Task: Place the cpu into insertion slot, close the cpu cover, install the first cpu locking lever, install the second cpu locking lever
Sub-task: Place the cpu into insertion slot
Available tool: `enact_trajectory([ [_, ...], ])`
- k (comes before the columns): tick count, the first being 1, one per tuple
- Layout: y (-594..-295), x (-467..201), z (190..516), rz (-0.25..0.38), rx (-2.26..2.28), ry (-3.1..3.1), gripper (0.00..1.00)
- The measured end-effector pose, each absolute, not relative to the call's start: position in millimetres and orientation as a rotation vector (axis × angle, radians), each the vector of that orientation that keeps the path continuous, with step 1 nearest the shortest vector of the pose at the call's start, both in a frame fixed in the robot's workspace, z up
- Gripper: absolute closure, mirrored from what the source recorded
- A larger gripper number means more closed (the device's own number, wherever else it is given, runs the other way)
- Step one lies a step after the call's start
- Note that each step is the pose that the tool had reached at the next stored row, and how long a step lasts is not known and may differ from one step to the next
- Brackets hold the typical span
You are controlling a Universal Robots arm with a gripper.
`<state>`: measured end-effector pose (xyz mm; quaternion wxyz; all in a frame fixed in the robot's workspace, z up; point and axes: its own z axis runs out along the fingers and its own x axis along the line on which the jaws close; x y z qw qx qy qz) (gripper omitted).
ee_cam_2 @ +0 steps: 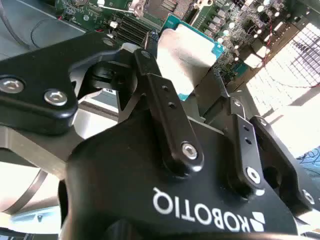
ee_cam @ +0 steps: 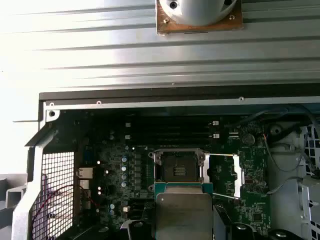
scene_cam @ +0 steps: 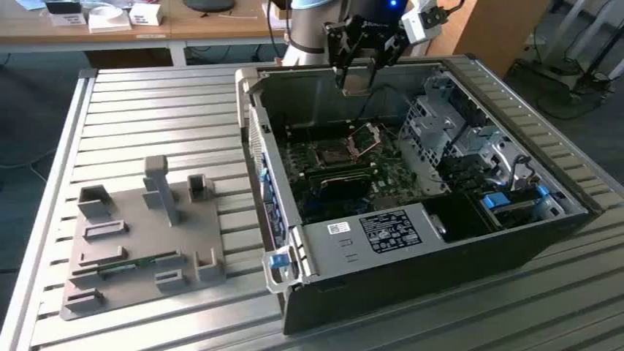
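holding the cpu (ee_cam_2: 190,50) by its edges between part-open fingers, the hand (scene_cam: 356,79) hangs high above the open case (scene_cam: 439,285), over the green motherboard (scene_cam: 322,175). in the first wrist view the socket (ee_cam: 179,167) lies bare and empty, and in the exterior view its cover (scene_cam: 367,139) stands tilted up. the first step, placing the cpu, seems in hand. it likely calls for squaring the chip over the socket and a level, gentle descent.
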<state>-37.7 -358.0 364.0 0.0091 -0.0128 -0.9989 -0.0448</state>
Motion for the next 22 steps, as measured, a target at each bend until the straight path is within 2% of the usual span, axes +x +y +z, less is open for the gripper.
enact_trajectory([
  [22,-358.0,-37.7,355.7,-0.140,-0.040,-3.120,0.46],
])
